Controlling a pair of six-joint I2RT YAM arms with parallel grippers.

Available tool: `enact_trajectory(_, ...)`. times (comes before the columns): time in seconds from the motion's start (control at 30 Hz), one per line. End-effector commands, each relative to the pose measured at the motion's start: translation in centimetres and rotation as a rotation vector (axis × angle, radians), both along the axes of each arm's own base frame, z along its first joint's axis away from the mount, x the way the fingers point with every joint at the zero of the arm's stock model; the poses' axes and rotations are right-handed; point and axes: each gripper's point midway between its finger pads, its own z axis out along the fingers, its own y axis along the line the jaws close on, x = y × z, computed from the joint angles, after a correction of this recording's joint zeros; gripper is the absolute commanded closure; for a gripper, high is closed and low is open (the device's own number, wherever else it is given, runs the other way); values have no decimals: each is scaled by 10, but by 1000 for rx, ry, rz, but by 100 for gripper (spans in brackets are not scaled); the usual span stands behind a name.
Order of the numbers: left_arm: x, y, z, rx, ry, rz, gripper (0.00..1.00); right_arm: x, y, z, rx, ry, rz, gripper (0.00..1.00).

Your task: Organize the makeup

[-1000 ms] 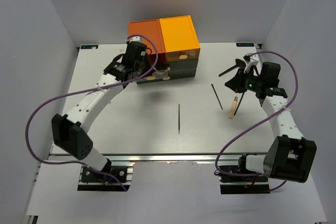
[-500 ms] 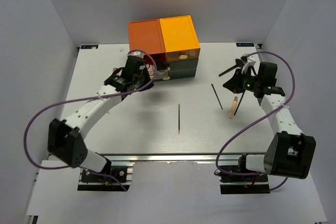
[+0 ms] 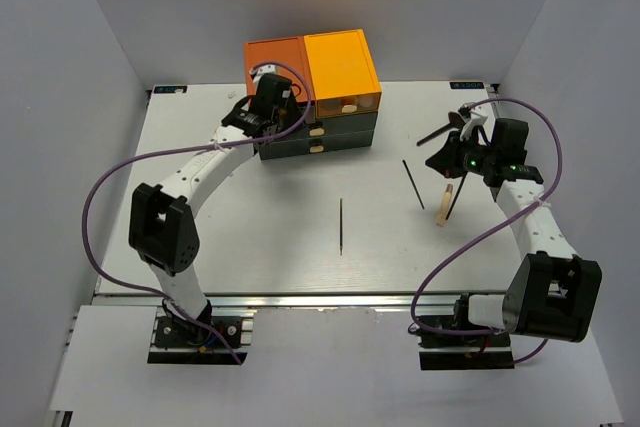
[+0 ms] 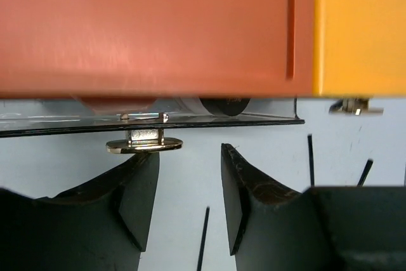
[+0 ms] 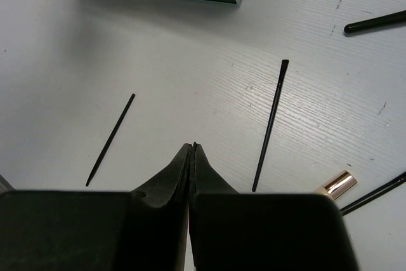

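The left tool (image 4: pixel 189 172) is hanging apart at the drawer box (image 3: pixel 310 72) by the far edge, while the right tool (image 5: pixel 192 148) is sitting pressed together, empty, near thin black sticks (image 3: pixel 413 184) toward the right edge, likely light, stiff, best pinched mid-shaft.

The left arm (image 3: pixel 200 172) and right arm (image 3: pixel 530 227) share white links, black joints, looping purple cables (image 3: pixel 85 225).
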Motion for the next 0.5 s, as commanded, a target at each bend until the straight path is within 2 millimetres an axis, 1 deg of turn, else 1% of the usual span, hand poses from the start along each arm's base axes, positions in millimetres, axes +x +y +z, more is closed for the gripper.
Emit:
enact_trajectory(0.0,28,11,20,-2,-75,59,47,-1,0,7,-15,-43,9,100)
enact_trajectory(0.07,33,13,21,0,-82,74,47,-1,1,7,-18,-46,11,100)
enact_trajectory(0.13,36,15,17,0,-78,87,47,-1,1,7,-18,-45,11,100)
enact_trajectory(0.23,36,16,16,-10,-85,100,50,-2,1,6,-15,-41,13,100)
enact_trajectory(0.27,34,15,13,-16,-80,99,57,-3,1,6,-18,-43,17,100)
enact_trajectory(0.3,34,14,13,-23,-81,84,68,-5,3,7,-14,-48,35,100)
enact_trajectory(0.33,34,9,20,-37,-105,55,81,-7,5,8,-14,-54,57,100)
enact_trajectory(0.37,29,-4,22,-75,-105,-12,100,-10,9,11,-14,-72,94,100)
enact_trajectory(0.4,23,-7,11,-84,-83,-45,100,-19,17,13,-6,-92,177,100)
enact_trajectory(0.43,21,-13,19,-116,-112,-71,100,-24,20,14,-1,-102,218,96)
enact_trajectory(0.47,14,-20,16,-168,-98,-98,100,-27,24,14,7,-107,249,85)
